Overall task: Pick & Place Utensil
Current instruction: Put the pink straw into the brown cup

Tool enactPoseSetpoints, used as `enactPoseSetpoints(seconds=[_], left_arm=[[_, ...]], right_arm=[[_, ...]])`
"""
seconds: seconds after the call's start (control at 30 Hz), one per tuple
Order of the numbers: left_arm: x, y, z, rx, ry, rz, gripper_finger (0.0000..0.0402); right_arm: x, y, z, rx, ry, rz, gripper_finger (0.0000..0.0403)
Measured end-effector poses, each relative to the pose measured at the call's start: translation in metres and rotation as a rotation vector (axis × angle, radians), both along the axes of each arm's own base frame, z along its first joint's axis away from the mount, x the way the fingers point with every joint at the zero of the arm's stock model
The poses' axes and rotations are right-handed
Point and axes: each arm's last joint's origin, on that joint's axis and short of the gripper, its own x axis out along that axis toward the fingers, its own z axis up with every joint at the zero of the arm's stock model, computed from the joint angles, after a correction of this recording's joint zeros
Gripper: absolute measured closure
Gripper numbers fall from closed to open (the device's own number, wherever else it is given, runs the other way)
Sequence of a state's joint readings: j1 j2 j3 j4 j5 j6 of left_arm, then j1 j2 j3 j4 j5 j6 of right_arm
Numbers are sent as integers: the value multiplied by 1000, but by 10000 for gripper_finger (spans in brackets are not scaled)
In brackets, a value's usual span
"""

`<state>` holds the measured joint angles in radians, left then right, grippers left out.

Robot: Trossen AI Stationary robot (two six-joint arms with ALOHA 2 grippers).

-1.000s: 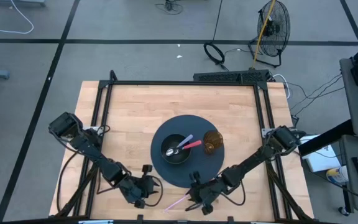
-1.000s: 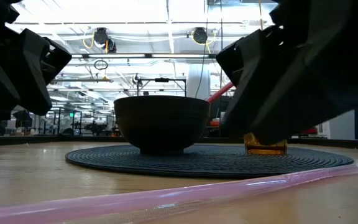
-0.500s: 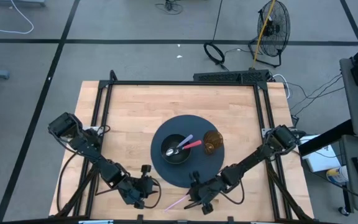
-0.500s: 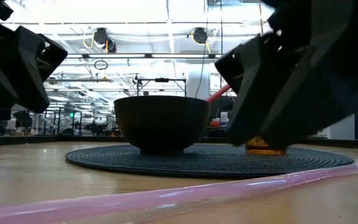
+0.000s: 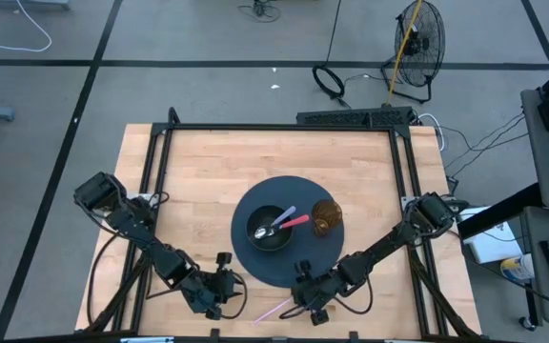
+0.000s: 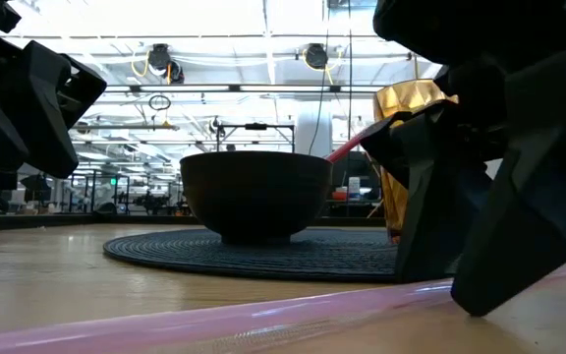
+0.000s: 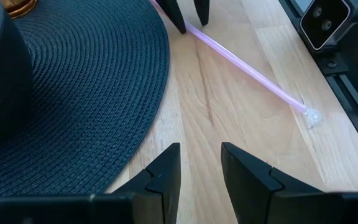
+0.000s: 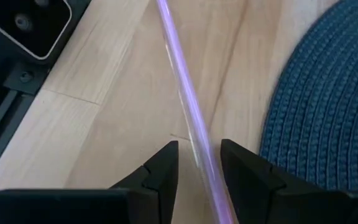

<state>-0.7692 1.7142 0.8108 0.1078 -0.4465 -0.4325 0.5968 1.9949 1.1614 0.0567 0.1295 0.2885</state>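
A long pink utensil (image 5: 273, 310) lies flat on the wood near the table's near edge, just off the dark round mat (image 5: 255, 262). My right gripper (image 5: 301, 301) is open and low over it. Its fingers stand on either side of the pink utensil (image 8: 188, 106), as the left wrist view also shows of the right gripper (image 7: 188, 17). In the low view the right gripper (image 6: 455, 280) reaches down to the utensil (image 6: 263, 320). My left gripper (image 5: 229, 284) is open and waits left of it, above bare wood (image 7: 201, 165). My right gripper comes from above with a finger on each side of the pink utensil's shaft (image 8: 197, 140), across its length. The utensil lies flat on the table. I cannot tell whether a finger (image 8: 244, 165) touches it.
A black bowl (image 5: 270, 229) with two utensils in it and an amber cup (image 5: 327, 217) stand on the mat. A camera housing (image 7: 328, 22) sits at the near edge close to the utensil's crinkled end (image 7: 309, 115). Bare wood stretches to the left and far side.
My right gripper has come down toward the pink utensil: in the low view its fingers now reach it, and the amber cup shows behind. It has shifted slightly toward the table's right. The utensil and my left gripper have kept still.
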Motion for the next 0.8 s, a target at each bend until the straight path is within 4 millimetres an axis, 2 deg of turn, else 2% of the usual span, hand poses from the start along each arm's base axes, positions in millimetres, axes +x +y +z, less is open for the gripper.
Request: enactPoseSetpoints(seconds=[0.17,0.47,0.63,0.8], left_arm=[[0,0,0,-1,0,1,279],[-1,-1,0,-3,0,-1,279],[-3,-3,0,-6,1,-6,279],[-3,-3,0,-6,0,-6,279]], right_arm=[[-3,-2,-2,11,61,-60,308],[-11,2,1,49,107,-121,370],[-23,2,11,62,187,-163,396],[-41,-4,25,51,305,-238,398]])
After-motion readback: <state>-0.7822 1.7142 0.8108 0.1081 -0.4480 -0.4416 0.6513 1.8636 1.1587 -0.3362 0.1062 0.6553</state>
